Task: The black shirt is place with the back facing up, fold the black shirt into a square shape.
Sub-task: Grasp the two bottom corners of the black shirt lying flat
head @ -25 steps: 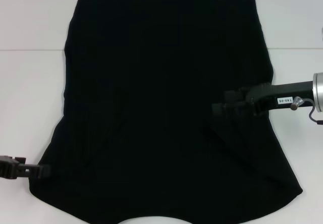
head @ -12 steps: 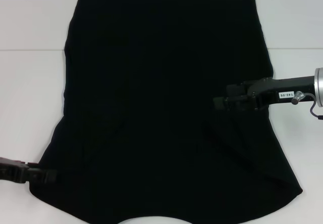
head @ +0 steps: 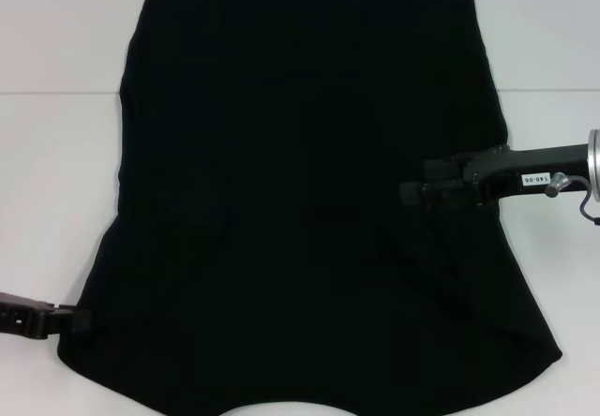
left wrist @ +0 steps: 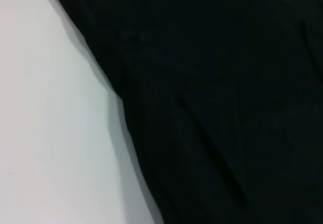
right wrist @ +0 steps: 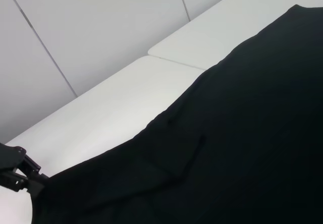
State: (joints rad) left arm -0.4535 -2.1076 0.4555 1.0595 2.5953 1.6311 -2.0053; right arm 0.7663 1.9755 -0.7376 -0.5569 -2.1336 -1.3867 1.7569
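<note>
Left gripper [head: 80, 322] meets the black shirt's [head: 309, 200] corner; right gripper [head: 410, 193] hovers above; left grip unclear.

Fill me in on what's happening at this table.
A two-armed robot is working on a black shirt spread flat on a white table, with its sleeves already folded in. The left gripper is at the shirt's near left corner. The right gripper reaches in over the shirt's right side. The right one hasn't pinched the fabric yet; whether the left one has is unclear.

The black shirt [head: 309, 200] lies spread flat, plain side up, widening toward the robot.
</note>
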